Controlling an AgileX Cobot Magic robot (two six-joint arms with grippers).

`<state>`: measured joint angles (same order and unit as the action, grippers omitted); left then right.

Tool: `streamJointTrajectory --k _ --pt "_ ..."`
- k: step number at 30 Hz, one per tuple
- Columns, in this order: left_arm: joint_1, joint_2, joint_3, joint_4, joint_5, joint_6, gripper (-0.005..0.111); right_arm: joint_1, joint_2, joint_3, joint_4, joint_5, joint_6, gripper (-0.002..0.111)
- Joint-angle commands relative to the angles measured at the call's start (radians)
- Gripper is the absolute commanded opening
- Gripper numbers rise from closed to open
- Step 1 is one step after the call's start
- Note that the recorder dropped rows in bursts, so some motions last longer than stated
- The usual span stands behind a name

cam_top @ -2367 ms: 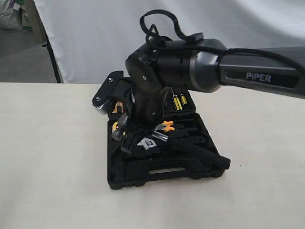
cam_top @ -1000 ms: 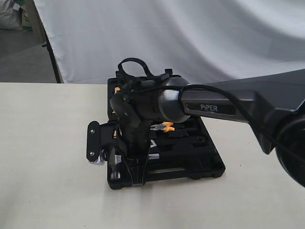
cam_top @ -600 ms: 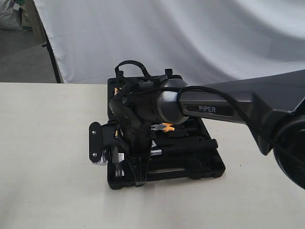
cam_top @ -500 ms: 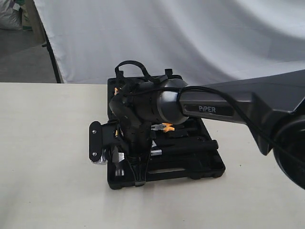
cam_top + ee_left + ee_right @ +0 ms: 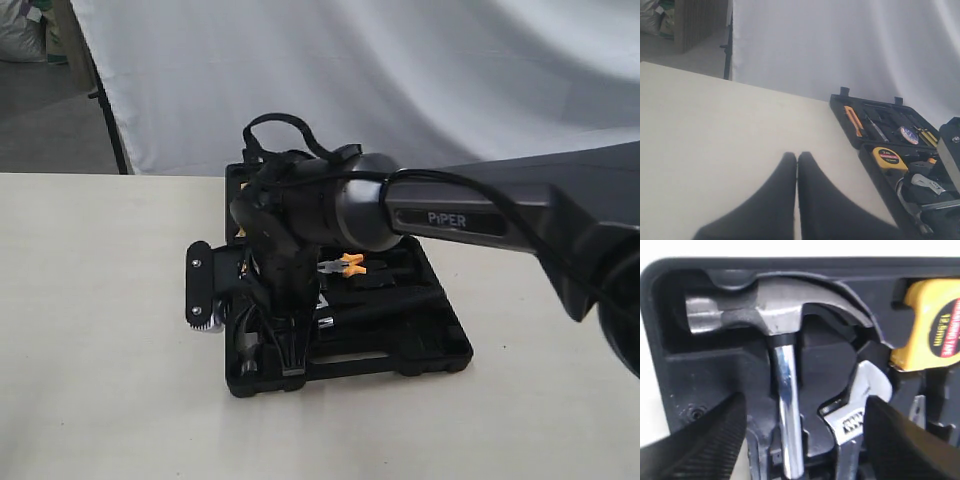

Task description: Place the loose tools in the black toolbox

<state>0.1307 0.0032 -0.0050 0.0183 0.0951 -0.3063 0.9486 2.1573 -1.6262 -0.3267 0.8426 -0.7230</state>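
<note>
The black toolbox point(image 5: 440, 352) lies open on the table. The claw hammer point(image 5: 775, 310) rests in its recess at the box's front, its black handle point(image 5: 385, 305) pointing right. My right gripper point(image 5: 805, 407) hangs open just above the steel shaft, one finger on each side, touching nothing. The adjustable wrench point(image 5: 865, 385) lies in the recess beside the hammer. The black tape roll point(image 5: 909, 135) with its blue-white label sits in the far half. My left gripper point(image 5: 797, 159) is shut and empty over bare table, well left of the box.
A yellow tape measure point(image 5: 935, 325) and orange-handled pliers point(image 5: 350, 265) sit in the box, with an orange knife point(image 5: 854, 120) in the far half. The right arm point(image 5: 470, 215) spans the box. A white backdrop hangs behind the beige table point(image 5: 100, 300).
The hammer, earlier held askew with its handle past the box's front right corner, now lies flat in its recess. My right gripper shifted left, let it go and lifted slightly.
</note>
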Motion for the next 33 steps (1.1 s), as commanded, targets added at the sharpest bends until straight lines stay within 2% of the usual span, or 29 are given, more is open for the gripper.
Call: streamJointTrajectory --k 1,3,7,8,12,15,19,23,30,33 --pt "0.025 -0.003 -0.003 0.004 -0.007 -0.005 0.001 -0.014 -0.107 -0.002 0.006 -0.027 0.051 0.051" --pt "0.025 -0.003 -0.003 0.004 -0.007 -0.005 0.001 -0.029 -0.148 -0.002 0.006 -0.04 0.09 0.039" --pt "0.025 -0.003 -0.003 0.004 -0.007 -0.005 0.001 -0.076 -0.2 -0.002 0.015 -0.06 0.172 0.004" --pt "0.025 -0.003 -0.003 0.004 -0.007 -0.005 0.001 -0.086 -0.201 -0.002 0.015 -0.062 0.195 0.0" --pt "0.025 -0.003 -0.003 0.004 -0.007 -0.005 0.001 -0.118 -0.183 -0.002 0.048 -0.064 0.218 0.0" --pt "0.025 -0.003 -0.003 0.004 -0.007 -0.005 0.001 -0.145 -0.123 0.003 0.153 -0.057 0.214 0.0" --pt "0.025 -0.003 -0.003 0.004 -0.007 -0.005 0.001 -0.187 0.054 0.105 0.319 -0.067 0.147 0.0" --pt "0.025 -0.003 -0.003 0.004 -0.007 -0.005 0.001 -0.188 0.151 0.125 0.32 0.01 0.12 0.0" --pt "0.025 -0.003 -0.003 0.004 -0.007 -0.005 0.001 -0.188 0.032 0.075 0.327 0.008 0.124 0.0" --pt "0.025 -0.003 -0.003 0.004 -0.007 -0.005 0.001 -0.19 -0.124 0.012 0.327 0.004 0.164 0.0"
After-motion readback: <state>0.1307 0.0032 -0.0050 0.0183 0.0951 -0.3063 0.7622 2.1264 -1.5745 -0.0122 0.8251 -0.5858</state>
